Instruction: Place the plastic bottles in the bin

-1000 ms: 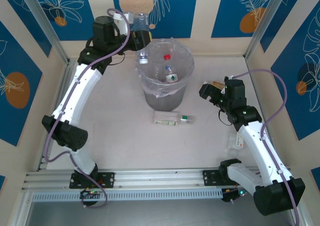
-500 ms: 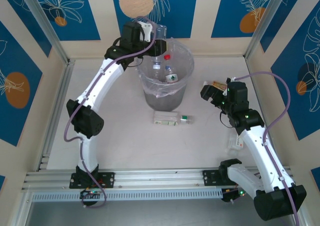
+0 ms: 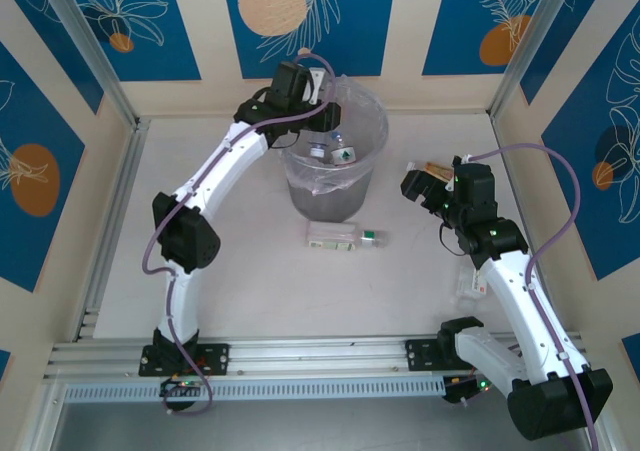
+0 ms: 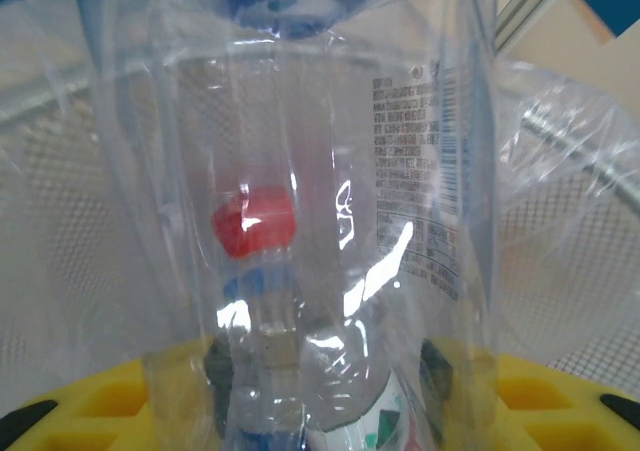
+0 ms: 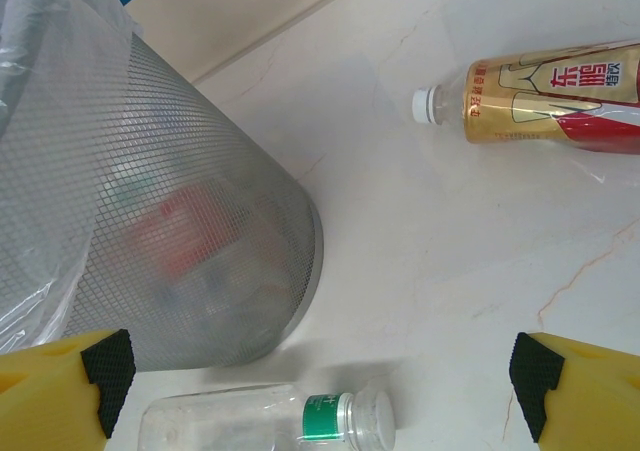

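One clear bottle [image 4: 330, 171] hung over the bin [image 3: 372, 131].
Left pincer [image 3: 318, 121] pinched it above the bin's mouth; through it the wrist view caught a red cap [image 4: 253, 221] below. Right pincer [image 5: 318, 366] stood spread wide, a green-capped bottle [image 5: 250, 429] close by its fingers and a brown bottle [image 5: 550, 96] farther ahead.

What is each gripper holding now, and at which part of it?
The left gripper holds a clear white-capped bottle around its middle; the right gripper holds nothing.
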You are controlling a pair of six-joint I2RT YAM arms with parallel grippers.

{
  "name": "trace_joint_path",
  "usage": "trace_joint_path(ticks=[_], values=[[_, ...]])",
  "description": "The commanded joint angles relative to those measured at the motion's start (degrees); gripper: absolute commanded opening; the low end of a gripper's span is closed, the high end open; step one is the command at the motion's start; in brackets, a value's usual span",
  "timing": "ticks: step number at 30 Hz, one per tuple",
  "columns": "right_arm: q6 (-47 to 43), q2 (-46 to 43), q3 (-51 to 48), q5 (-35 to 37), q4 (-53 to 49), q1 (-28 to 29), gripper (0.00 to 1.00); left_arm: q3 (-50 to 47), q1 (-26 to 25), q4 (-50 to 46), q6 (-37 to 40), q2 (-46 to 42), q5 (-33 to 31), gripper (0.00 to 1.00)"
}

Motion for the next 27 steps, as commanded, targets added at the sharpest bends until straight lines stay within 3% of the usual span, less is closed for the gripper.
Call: trace_joint_path(ticks=[1, 10, 16, 27], values=[[0.6, -0.43, -0.53, 0.13, -0.23, -0.42, 1.0, 1.97, -0.98, -2.73, -0.47, 1.2, -3.7, 0.51], [0.8, -0.45, -0.39, 0.05, -0.19, -0.42, 0.99, 1.99, -1.55, -4.23, -1.57, 3.52, -4.86, 0.54], [0.79, -0.42, -0.61, 0.32, -0.1, -0.51, 1.0, 2.29, -1.61, -5.37, -1.97, 3.07, -3.62, 0.66], [1.32, 0.18, -2.09, -0.03, -0.46, -0.54, 1.0, 2.12, -2.13, -6.08, -2.83, -0.6, 1.01, 0.76]])
